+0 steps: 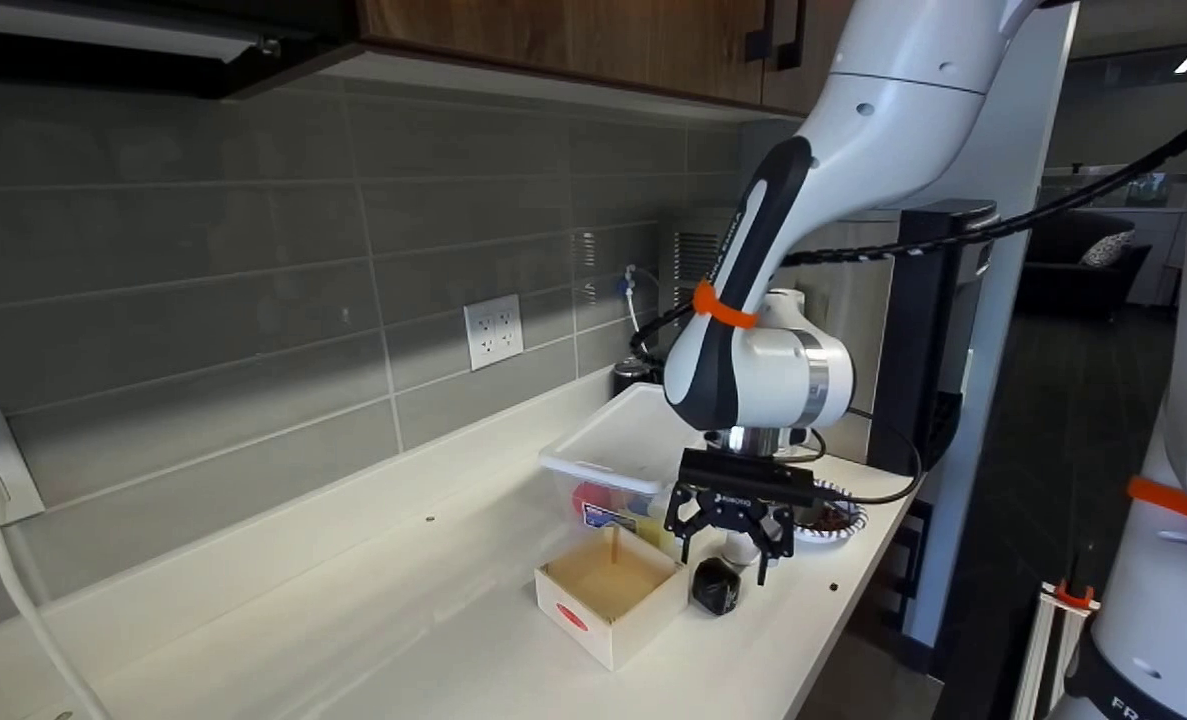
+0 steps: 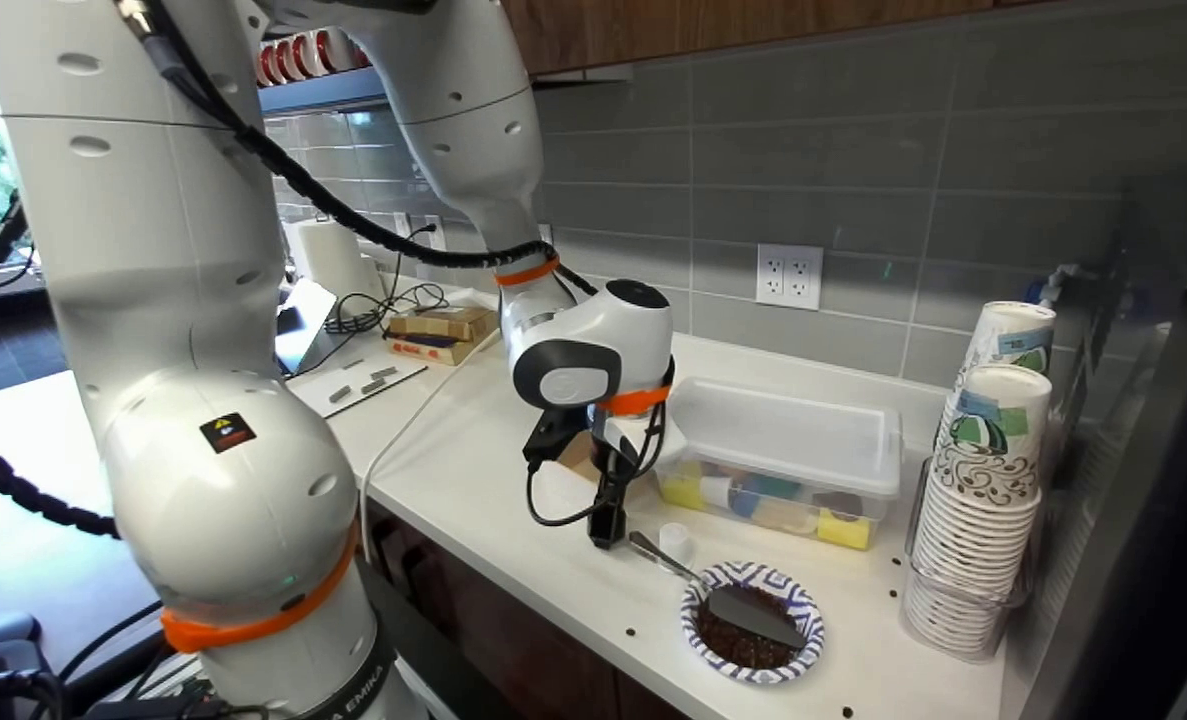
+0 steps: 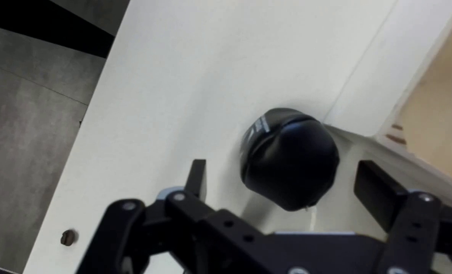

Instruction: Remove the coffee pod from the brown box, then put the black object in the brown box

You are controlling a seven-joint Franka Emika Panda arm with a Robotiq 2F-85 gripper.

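The brown box (image 1: 581, 606) stands open on the counter, with a bare tan floor in the visible part of its inside. Its edge shows at the right of the wrist view (image 3: 385, 91) and it is partly hidden in an exterior view (image 2: 578, 458). The black object (image 1: 716, 586) lies on the counter beside the box; it is large in the wrist view (image 3: 292, 161). My gripper (image 1: 723, 567) is open above it, with the object between and ahead of the fingertips (image 3: 281, 165), untouched. The white coffee pod (image 2: 675, 541) stands on the counter beyond the gripper, partly hidden in an exterior view (image 1: 740, 548).
A clear tub with a white lid (image 2: 783, 420) stands behind the box. A patterned bowl (image 2: 698, 640) holds dark grounds and a spatula (image 2: 753, 615). Stacked paper cups (image 2: 988, 500) stand at the counter's end. The counter's front edge runs close to the gripper.
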